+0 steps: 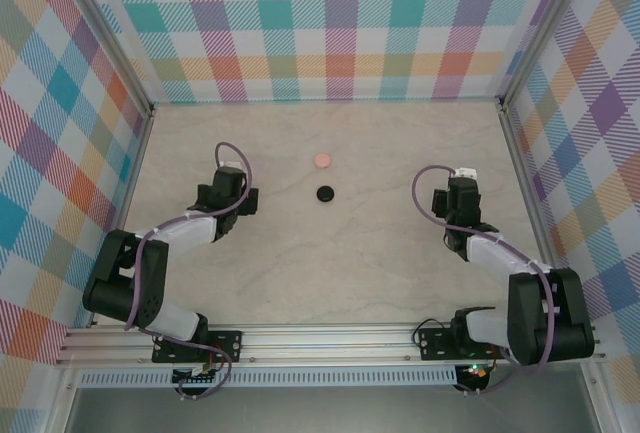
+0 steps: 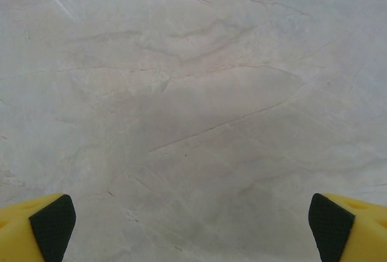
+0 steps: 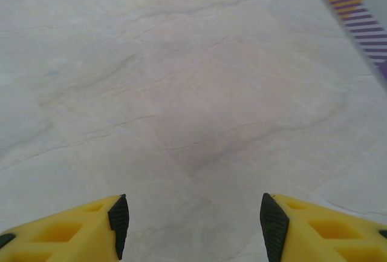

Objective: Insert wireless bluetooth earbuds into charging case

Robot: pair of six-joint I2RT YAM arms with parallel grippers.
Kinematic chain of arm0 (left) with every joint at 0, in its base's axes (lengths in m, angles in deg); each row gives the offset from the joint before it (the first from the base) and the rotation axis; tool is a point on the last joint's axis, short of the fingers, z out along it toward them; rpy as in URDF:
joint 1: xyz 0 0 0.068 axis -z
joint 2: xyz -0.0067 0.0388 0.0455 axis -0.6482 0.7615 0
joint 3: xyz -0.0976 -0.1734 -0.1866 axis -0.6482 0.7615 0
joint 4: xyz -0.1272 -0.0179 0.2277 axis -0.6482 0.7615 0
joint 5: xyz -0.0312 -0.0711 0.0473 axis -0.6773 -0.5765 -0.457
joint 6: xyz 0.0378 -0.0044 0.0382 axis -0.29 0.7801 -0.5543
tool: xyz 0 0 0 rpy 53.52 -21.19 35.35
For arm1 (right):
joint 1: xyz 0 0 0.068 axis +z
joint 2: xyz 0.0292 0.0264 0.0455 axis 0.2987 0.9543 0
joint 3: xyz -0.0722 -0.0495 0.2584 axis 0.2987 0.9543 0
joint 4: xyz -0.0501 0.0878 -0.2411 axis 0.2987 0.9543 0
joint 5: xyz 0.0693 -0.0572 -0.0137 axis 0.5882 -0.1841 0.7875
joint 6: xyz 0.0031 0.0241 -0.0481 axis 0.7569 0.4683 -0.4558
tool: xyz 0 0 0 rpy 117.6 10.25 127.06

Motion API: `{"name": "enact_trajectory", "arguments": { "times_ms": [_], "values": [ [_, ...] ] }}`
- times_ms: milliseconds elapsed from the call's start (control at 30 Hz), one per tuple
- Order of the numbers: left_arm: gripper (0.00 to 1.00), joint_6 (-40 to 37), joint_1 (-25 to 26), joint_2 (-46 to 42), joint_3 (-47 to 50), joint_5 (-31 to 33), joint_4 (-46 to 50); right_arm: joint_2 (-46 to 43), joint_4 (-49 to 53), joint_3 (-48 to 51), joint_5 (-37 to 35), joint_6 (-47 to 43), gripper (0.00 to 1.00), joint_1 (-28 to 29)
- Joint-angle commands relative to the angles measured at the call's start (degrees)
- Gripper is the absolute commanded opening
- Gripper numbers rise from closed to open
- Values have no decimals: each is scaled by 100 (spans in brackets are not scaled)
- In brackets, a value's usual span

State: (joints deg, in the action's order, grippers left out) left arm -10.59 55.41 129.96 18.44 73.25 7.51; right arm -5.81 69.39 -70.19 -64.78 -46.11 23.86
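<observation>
**Jaws open, cases wait at mid-worktop**

Top view: a small salmon-pink round charging case (image 1: 323,160) and a glossy black round charging case (image 1: 325,193) lie near each other on the pale marbled worktop (image 1: 330,283), between the arms. Whether the earbuds sit inside cannot be told. They are probably light and slick, so pinch the cases by the rim. No writing is legible.

Left wrist: the left jaws are spread wide and empty.

Right wrist: the right jaws are parted and empty.
</observation>
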Motion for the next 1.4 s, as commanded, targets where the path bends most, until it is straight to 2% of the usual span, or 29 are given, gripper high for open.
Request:
{"name": "enact_trajectory", "arguments": {
  "times_ms": [0, 133, 233, 333, 433, 700, 867, 933, 1033, 1067, 1100, 1367],
  "values": [
    [100, -295, -200, -208, 380, -511, -1097, 193, -695, 38, 921, -146, 64, -160],
    [100, -453, -426, -309, 873, -1245, -1823, 231, -1232, 240, 1449, -249, 65, -260],
    [100, -444, -603, -366, 1027, -1797, -2146, 147, -1876, 525, 1565, -361, 65, -288],
    [100, -450, -732, -422, 1292, -2235, -2712, 197, -2049, 556, 1678, -392, 66, -327],
    [100, -503, -813, -332, 1535, -2383, -3298, 292, -2430, 612, 1769, -402, 66, -357],
    [100, -358, -1010, -100, 1750, -2546, -3928, 597, -3090, 728, 1932, -452, 68, -409],
    [100, -306, -1061, 396, 1755, -2551, -4380, 1178, -3557, 687, 2033, -532, 69, -402],
    [100, -213, -1078, 415, 1721, -2362, -4329, 1460, -3548, 549, 2111, -580, 70, -402],
    [100, 96, -1118, 470, 1386, -1780, -3735, 1484, -3391, 459, 2094, -503, 78, -446],
    [100, 117, -1144, 478, 1396, -1791, -3799, 1489, -3394, 450, 2093, -502, 97, -447],
    [100, 113, -1143, 467, 1396, -1802, -3761, 1487, -3370, 444, 2090, -500, 100, -448],
    [100, 110, -1140, 468, 1404, -1805, -3793, 1500, -3305, 407, 2193, -483, 100, -487]
  ]
}}
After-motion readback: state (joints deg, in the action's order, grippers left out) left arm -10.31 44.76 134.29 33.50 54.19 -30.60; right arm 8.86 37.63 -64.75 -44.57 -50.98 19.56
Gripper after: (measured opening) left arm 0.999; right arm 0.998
